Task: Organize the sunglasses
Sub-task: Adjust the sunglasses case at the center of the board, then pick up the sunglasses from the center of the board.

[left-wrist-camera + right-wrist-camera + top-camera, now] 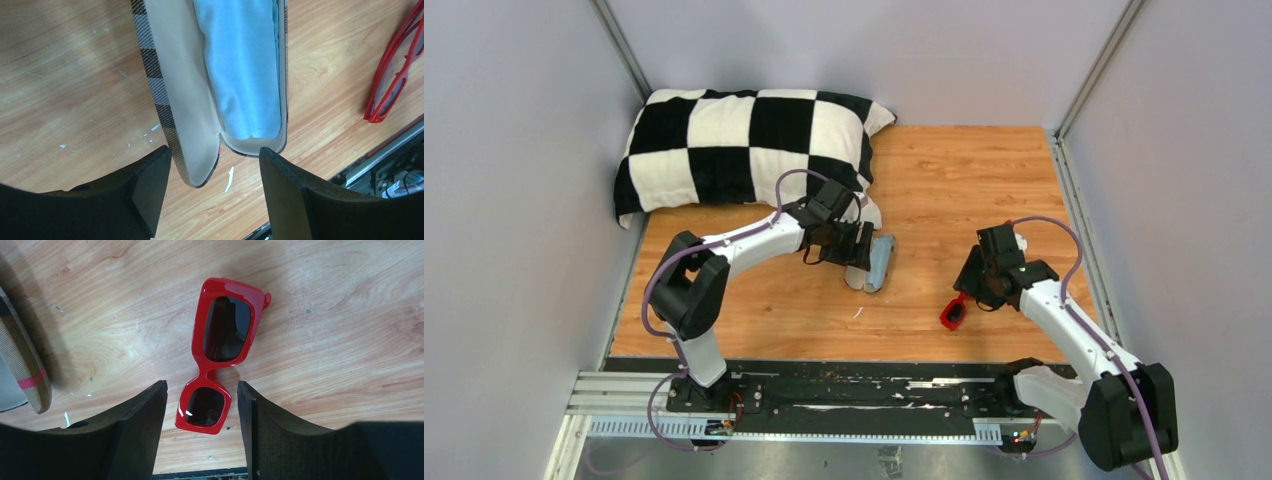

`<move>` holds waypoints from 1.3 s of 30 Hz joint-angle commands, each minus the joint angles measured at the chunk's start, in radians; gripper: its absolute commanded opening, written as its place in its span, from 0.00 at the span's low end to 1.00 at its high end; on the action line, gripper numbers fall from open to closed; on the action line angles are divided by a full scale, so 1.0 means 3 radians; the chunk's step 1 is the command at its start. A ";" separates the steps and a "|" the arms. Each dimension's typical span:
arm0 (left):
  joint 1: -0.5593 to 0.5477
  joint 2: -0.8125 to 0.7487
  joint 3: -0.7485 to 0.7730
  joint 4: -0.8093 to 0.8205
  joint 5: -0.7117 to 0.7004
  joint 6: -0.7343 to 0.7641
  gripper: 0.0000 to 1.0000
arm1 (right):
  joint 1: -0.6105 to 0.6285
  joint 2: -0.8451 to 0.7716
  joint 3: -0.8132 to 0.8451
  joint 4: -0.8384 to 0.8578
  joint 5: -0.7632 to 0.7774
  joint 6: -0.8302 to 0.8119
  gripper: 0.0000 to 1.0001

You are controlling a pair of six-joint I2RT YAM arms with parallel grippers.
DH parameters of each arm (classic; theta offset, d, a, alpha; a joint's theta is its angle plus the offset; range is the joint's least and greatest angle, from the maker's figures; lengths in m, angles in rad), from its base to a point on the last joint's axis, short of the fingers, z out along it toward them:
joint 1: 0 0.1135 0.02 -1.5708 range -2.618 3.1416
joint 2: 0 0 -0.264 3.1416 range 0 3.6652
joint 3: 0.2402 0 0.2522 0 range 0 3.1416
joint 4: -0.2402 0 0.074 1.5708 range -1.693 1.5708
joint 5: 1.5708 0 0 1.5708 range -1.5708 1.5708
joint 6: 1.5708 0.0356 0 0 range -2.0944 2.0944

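Observation:
The sunglasses [220, 347], with a glossy red frame and dark lenses, lie flat on the wooden table; they also show in the top view [951, 313] and at the right of the left wrist view [397, 75]. My right gripper [201, 387] is open, its fingers either side of the nearer lens with a gap on both sides. The beige plaid case [165, 95] lies open with a light blue cloth [245, 65] inside. My left gripper [214, 152] is open over the case's near end, not touching it. In the top view the left gripper [856, 250] is at the case [876, 265].
A black and white checked pillow [744, 145] lies at the back left. Grey walls close in the table on three sides. The black mounting rail [844, 395] runs along the near edge. The case's edge shows at the left of the right wrist view [22, 365].

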 commanded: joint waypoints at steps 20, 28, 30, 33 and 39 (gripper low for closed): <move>-0.0005 -0.0055 -0.0133 0.0046 -0.0022 -0.0053 0.70 | -0.0055 0.0547 -0.0312 0.0540 -0.0106 0.0431 0.52; -0.0005 -0.0131 -0.0129 0.0010 -0.0131 -0.0053 0.70 | -0.0054 0.0582 -0.0305 0.0581 -0.0166 0.0373 0.26; -0.0005 -0.0180 -0.0105 -0.0019 -0.0163 -0.0040 0.70 | -0.0052 0.0557 -0.0311 0.0581 -0.0178 0.0345 0.18; -0.0005 -0.0251 -0.0075 -0.0064 -0.0204 -0.0022 0.70 | -0.0055 0.0508 -0.0308 0.0567 -0.0213 0.0291 0.09; 0.0050 -0.0341 -0.0077 -0.0121 -0.0288 -0.0016 0.70 | -0.0037 0.0425 -0.0249 0.0546 -0.0400 0.0169 0.00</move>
